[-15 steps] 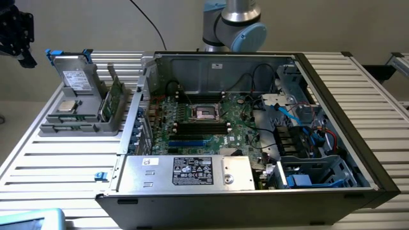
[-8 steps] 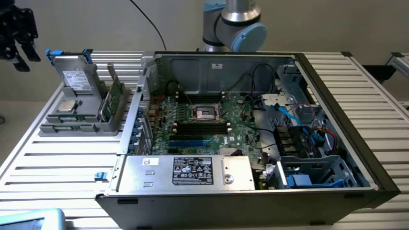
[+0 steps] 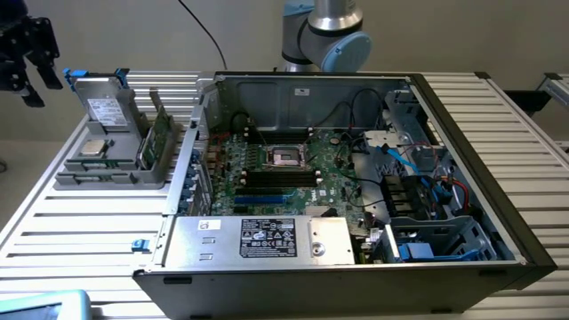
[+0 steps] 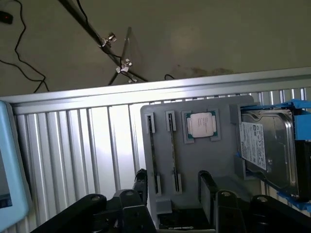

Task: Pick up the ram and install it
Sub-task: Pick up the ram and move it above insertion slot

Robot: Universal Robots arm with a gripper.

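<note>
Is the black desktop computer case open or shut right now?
Open: the black metal desktop computer case lies with its side panel off, exposing the green motherboard and grey power supply inside.

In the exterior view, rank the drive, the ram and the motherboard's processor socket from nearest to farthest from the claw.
1. Drive, in the grey holder, closest to the claw.
2. Ram, in the slots at the holder's front side.
3. Processor socket, inside the open case.
</note>
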